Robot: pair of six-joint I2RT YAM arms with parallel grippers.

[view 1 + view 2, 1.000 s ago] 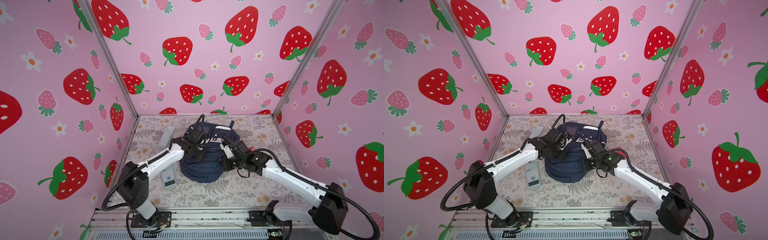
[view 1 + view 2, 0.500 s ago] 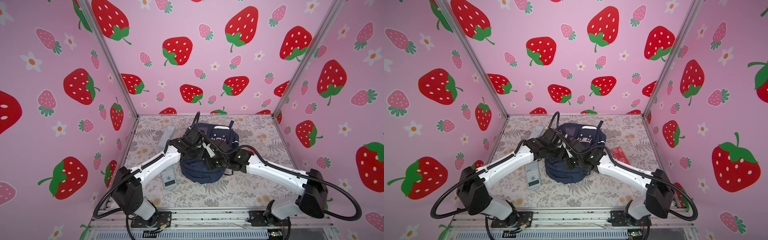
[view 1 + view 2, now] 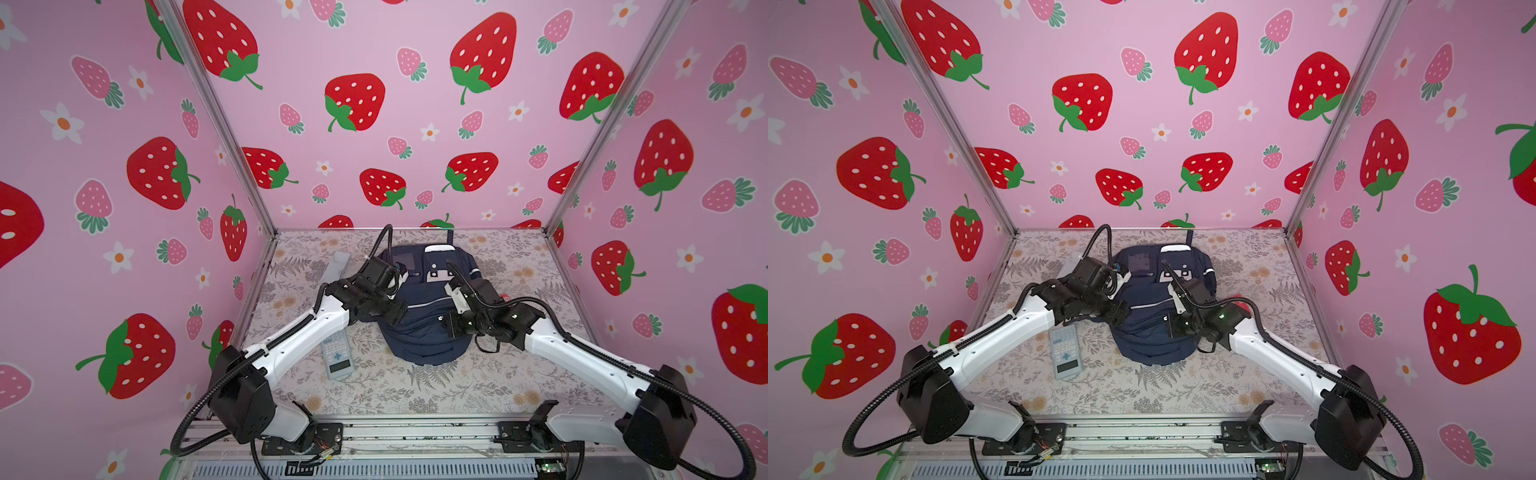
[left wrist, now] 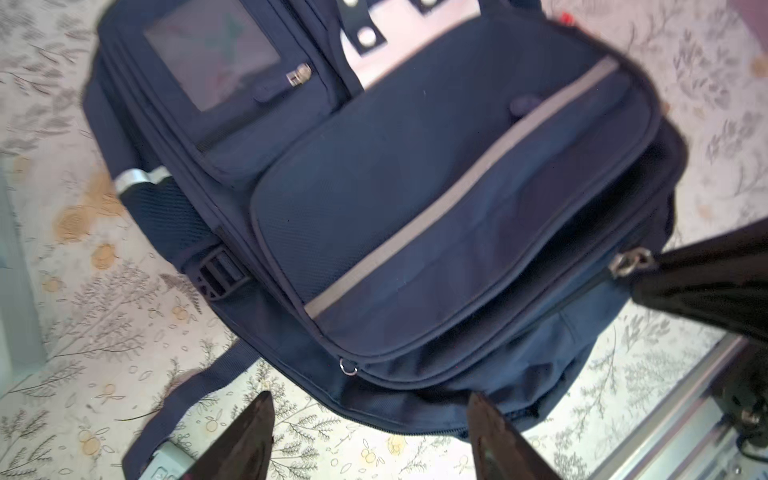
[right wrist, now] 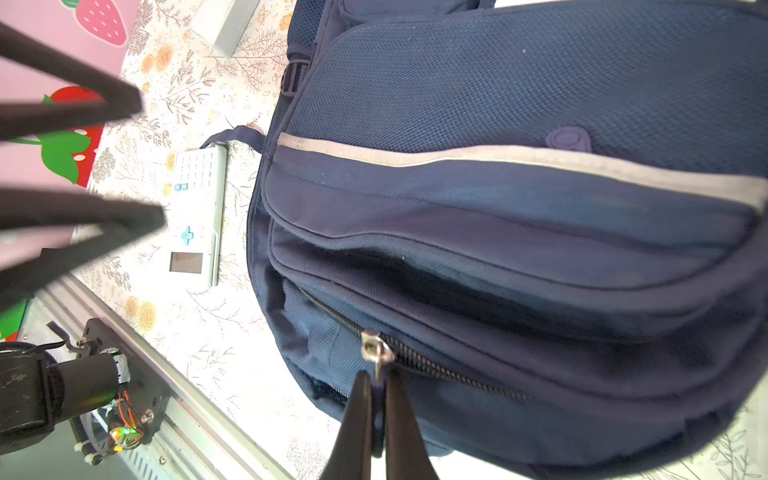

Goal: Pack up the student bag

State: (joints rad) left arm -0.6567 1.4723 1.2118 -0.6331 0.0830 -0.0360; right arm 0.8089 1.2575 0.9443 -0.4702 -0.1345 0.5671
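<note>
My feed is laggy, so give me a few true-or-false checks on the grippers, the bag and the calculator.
1. The right gripper is shut on the zipper pull of the student bag. True.
2. The left gripper grips the bag. False: its jaws stand open, holding nothing.
3. The calculator is inside the bag. False: it lies on the table beside it.
4. The bag lies on the table, front side up. True.

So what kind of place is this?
Probably a robot test booth, not a classroom: strawberry-print walls between metal posts, two robot arms mounted on a rail, and a backpack and calculator lying on a flowered cloth.
</note>
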